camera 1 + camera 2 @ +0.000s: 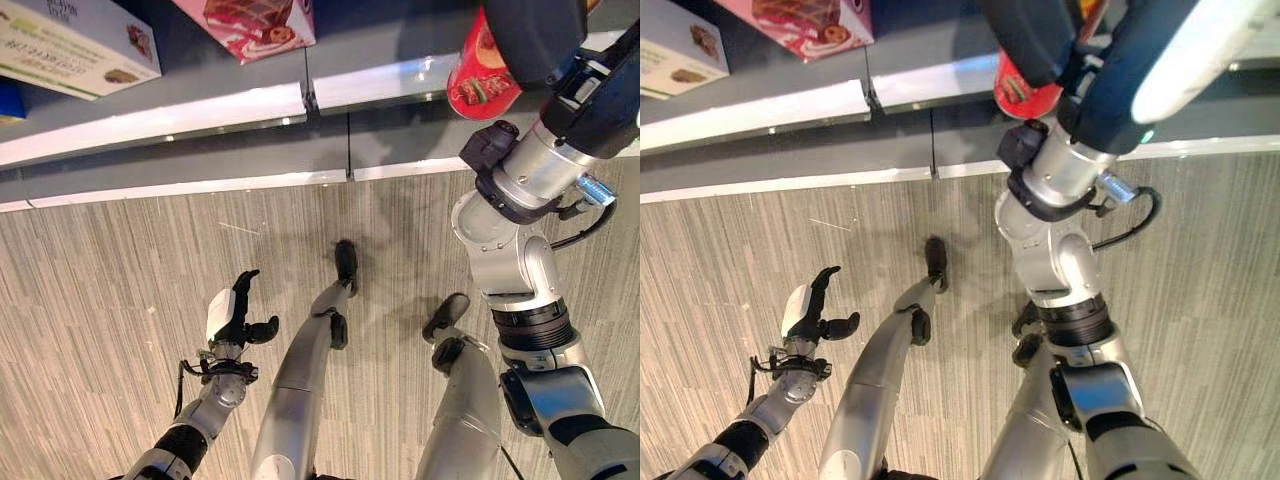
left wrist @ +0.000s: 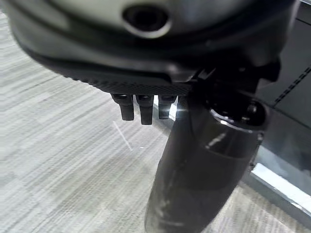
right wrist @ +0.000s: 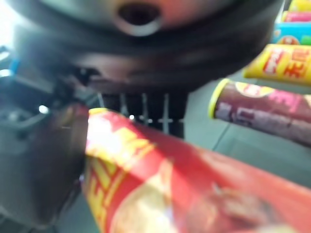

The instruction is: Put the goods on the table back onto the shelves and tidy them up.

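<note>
This looks like a shop, or a mock-up of one. Grey retail shelves (image 1: 200, 105) with pale front edges run along the top of the head views, carrying packaged goods: a pink snack box (image 1: 262, 24) and a white box (image 1: 70, 45) stand at the shelf's front edge. In the right wrist view, crisp tubes stand in a row on a grey shelf, a maroon tube (image 3: 265, 109) and a yellow tube (image 3: 282, 63) among them. The floor (image 1: 100, 290) is striped grey carpet.

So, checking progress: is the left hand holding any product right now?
No, the left hand hangs with relaxed fingers above the floor, holding nothing.
</note>
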Tool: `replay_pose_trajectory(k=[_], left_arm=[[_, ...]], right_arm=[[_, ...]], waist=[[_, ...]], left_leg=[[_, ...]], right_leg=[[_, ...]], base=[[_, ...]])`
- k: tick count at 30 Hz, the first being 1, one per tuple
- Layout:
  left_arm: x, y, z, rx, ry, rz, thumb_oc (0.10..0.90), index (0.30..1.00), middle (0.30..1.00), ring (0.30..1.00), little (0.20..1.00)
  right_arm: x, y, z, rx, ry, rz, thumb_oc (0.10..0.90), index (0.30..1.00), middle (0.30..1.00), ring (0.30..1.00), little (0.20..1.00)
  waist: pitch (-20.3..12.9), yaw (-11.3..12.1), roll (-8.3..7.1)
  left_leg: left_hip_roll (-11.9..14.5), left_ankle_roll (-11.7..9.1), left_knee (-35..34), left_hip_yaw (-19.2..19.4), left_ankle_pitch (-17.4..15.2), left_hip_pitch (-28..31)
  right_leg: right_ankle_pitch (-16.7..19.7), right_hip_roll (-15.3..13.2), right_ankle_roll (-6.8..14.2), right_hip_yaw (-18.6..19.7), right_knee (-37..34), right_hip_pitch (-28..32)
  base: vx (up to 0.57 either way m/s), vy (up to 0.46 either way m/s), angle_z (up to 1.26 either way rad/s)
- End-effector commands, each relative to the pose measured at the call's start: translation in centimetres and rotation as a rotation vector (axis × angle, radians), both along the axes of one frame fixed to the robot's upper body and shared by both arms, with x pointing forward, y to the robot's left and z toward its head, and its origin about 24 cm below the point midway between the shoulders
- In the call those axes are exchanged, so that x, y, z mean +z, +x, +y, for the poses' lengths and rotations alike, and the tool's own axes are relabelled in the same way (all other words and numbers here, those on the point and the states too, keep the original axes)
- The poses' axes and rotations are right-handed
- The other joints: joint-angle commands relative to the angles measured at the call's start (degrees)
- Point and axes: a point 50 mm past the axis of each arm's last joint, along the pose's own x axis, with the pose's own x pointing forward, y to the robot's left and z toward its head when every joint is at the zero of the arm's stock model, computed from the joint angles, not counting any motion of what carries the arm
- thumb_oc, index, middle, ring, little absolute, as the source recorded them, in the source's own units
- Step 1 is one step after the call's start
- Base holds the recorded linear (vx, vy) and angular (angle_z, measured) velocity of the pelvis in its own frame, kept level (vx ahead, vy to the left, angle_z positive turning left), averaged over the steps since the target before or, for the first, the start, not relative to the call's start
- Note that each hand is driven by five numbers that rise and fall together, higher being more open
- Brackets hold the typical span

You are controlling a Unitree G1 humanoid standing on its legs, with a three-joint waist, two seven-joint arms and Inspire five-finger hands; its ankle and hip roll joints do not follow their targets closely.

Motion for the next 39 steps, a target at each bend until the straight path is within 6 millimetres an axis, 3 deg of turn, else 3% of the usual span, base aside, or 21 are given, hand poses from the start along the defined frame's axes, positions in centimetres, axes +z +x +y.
replay_pose_trajectory(k=[1,9,19,26,39], left_arm=[[-0.7,-2.1,1.3,0.055,0.051,-0.030,0.800,0.900,0.900,0.900,0.900],[-1.4,-2.4,2.0,0.158,0.030,-0.022,0.800,0.900,0.900,0.900,0.900],[-2.4,-2.7,2.3,0.180,0.029,0.042,0.800,0.900,0.900,0.900,0.900],[-3.1,-3.1,2.8,0.221,0.017,0.087,0.800,0.900,0.900,0.900,0.900],[-3.9,-3.7,3.3,0.240,0.014,0.137,0.800,0.900,0.900,0.900,0.900]], right_arm=[[2.1,-2.4,-0.4,-0.033,-0.028,-0.225,0.400,0.300,0.300,0.300,0.300],[2.6,-0.5,-3.1,-0.254,0.039,-0.188,0.400,0.300,0.300,0.300,0.300],[3.7,-0.7,-6.6,-0.414,0.178,-0.219,0.400,0.300,0.300,0.300,0.300],[3.3,-1.4,-5.9,-0.359,0.213,-0.237,0.400,0.300,0.300,0.300,0.300],[5.7,-2.5,-4.5,-0.277,0.200,-0.306,0.400,0.300,0.300,0.300,0.300]], waist=[[-3.34,2.10,2.05],[-4.58,3.11,1.31],[-5.79,3.03,-0.89],[-5.74,2.79,-2.81],[-7.09,4.27,-5.08]], left_leg=[[1.40,-2.17,8.61,-2.62,-14.29,-1.92],[0.95,-1.75,9.14,-2.86,-15.14,-2.43],[1.02,-2.05,6.00,-2.27,-15.18,-0.18],[0.84,-2.95,0.94,-1.74,-13.51,2.69],[-0.13,-4.09,-5.38,-1.93,-11.18,5.21]], right_leg=[[2.41,1.23,0.88,-1.09,-1.54,4.37],[2.48,0.12,1.29,-2.46,-1.94,4.85],[4.15,0.32,2.01,-4.14,-8.20,8.81],[7.87,1.23,3.21,-5.32,-16.22,13.28],[11.21,3.01,4.06,-7.14,-25.70,18.56]], base=[[0.03,0.016,0.05],[0.04,0.005,0.03],[0.05,0.003,-0.01],[0.02,-0.007,-0.10],[0.02,-0.021,-0.04]])
